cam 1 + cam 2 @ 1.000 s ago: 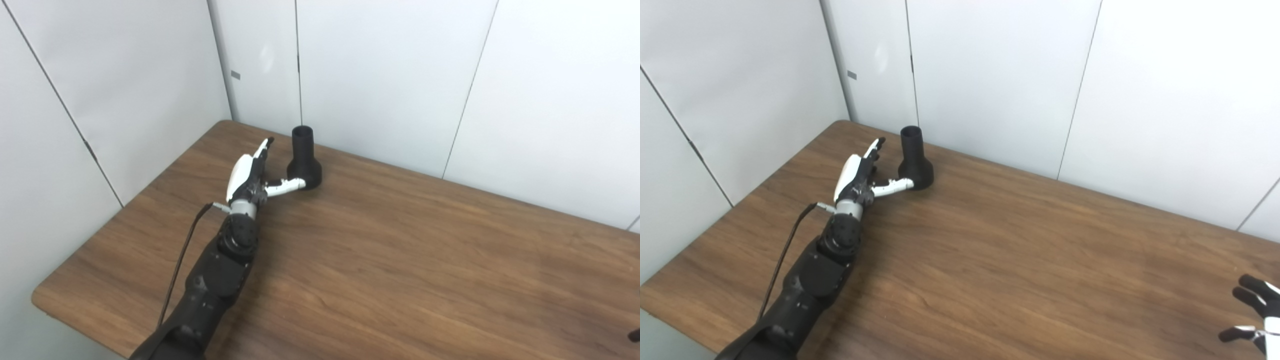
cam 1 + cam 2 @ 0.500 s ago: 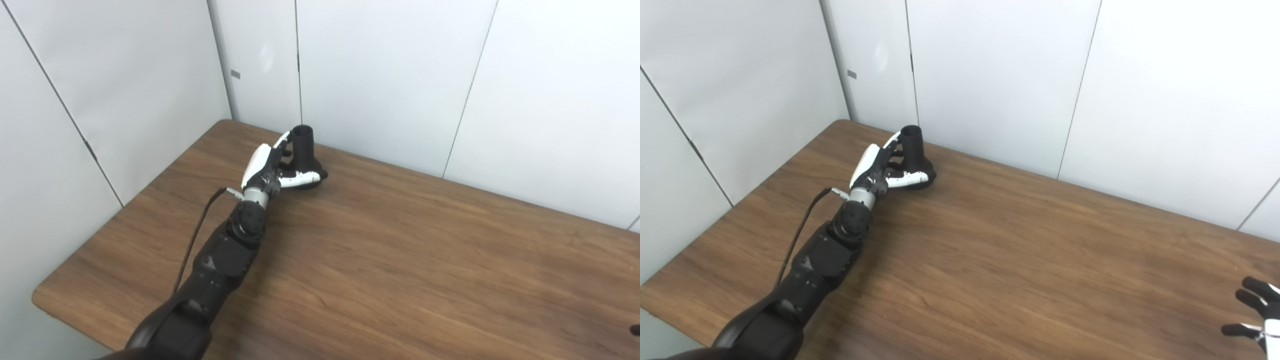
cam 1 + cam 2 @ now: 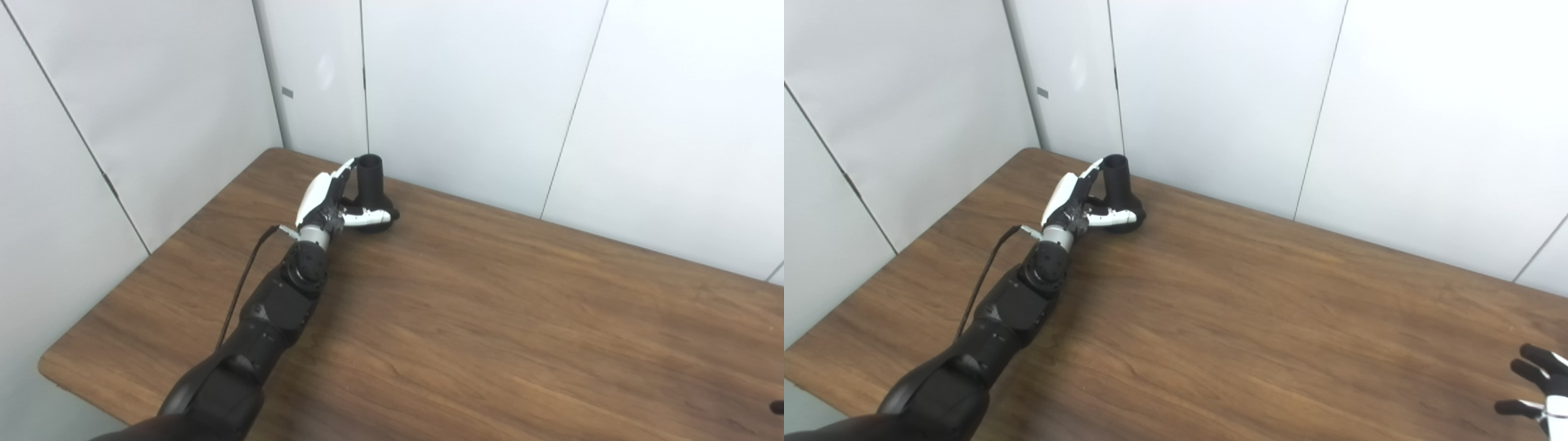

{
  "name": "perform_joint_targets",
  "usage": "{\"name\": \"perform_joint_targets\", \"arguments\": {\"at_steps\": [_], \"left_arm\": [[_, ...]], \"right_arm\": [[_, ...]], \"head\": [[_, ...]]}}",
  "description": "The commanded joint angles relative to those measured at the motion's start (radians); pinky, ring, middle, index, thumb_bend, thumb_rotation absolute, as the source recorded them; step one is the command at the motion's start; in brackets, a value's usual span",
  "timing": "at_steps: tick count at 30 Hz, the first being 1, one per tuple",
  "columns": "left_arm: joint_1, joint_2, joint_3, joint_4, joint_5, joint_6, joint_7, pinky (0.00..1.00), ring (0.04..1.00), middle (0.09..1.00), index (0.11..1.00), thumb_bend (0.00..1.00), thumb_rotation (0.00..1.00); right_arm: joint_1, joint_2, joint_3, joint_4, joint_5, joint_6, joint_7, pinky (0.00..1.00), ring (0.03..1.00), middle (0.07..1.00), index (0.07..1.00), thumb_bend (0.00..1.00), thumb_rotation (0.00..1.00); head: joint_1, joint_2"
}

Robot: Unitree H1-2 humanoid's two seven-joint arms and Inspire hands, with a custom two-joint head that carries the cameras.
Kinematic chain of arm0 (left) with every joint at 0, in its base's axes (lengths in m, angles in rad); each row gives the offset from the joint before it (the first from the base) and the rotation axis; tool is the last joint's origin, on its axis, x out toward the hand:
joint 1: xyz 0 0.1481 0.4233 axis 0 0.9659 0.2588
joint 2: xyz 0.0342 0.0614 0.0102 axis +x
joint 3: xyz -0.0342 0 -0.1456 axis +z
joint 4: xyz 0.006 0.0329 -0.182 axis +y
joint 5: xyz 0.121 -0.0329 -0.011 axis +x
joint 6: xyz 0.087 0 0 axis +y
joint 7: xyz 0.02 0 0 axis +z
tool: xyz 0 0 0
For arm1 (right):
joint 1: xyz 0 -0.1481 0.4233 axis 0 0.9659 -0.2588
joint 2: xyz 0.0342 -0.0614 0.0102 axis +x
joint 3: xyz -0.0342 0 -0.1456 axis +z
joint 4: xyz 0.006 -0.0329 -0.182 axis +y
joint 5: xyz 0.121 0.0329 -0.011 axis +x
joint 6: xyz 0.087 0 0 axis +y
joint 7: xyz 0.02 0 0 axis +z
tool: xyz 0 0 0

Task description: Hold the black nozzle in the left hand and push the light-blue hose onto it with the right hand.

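Note:
The black nozzle [image 3: 371, 182] stands upright on its wide base at the far left of the wooden table [image 3: 502, 318], close to the wall. My left hand [image 3: 323, 201] is right against it. Its fingers [image 3: 343, 174] reach up along the left side of the narrow neck and the thumb [image 3: 366, 216] lies across the front of the base. The fingers are still spread, not closed around it. My right hand [image 3: 1538, 392] is partly shut with fingers apart, raised above the table's near right corner, holding nothing. No light-blue hose is in view.
White wall panels [image 3: 465, 92] stand close behind and left of the nozzle. A thin black cable [image 3: 242, 288] runs along my left forearm. The table's left edge [image 3: 153, 251] is near the left arm.
My left hand has moved forward and right from beside the nozzle until fingers and thumb bracket it. The nozzle has stayed in place. My right hand has sunk slightly.

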Motion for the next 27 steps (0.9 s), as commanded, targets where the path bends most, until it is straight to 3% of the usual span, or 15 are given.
{"name": "perform_joint_targets", "arguments": {"at_steps": [1,10,15,19,27], "left_arm": [[0.022,0.021,-0.024,0.052,0.017,0.032,-0.032,0.99,0.976,0.918,0.940,1.00,0.24],[0.055,0.087,-0.134,-0.008,0.111,0.006,-0.073,1.00,0.864,0.832,0.845,1.00,0.30],[0.050,0.097,-0.158,0.022,0.132,-0.017,-0.063,0.99,0.868,0.844,0.844,1.00,0.30],[0.059,0.103,-0.180,-0.017,0.171,0.014,-0.067,0.99,0.840,0.831,0.835,1.00,0.25],[0.050,0.104,-0.189,0.005,0.195,0.016,-0.066,0.98,0.826,0.814,0.819,1.00,0.26]], "right_arm": [[-0.009,-0.011,-0.006,-0.045,0.003,-0.021,0.006,0.47,0.766,0.776,0.671,0.05,0.69],[-0.007,-0.016,-0.010,-0.056,0.012,-0.010,0.011,0.53,0.797,0.792,0.689,0.01,0.68],[-0.006,-0.016,-0.015,-0.054,0.023,-0.008,0.016,0.58,0.804,0.802,0.701,0.02,0.67],[-0.005,-0.018,-0.014,-0.053,0.013,-0.009,0.015,0.61,0.811,0.808,0.711,0.01,0.66],[-0.007,-0.016,-0.013,-0.060,-0.003,0.001,0.010,0.67,0.824,0.820,0.726,0.00,0.63]], "head": [[-0.002,0.006],[-0.003,0.011],[-0.004,0.013],[-0.004,0.013],[-0.005,0.017]]}}
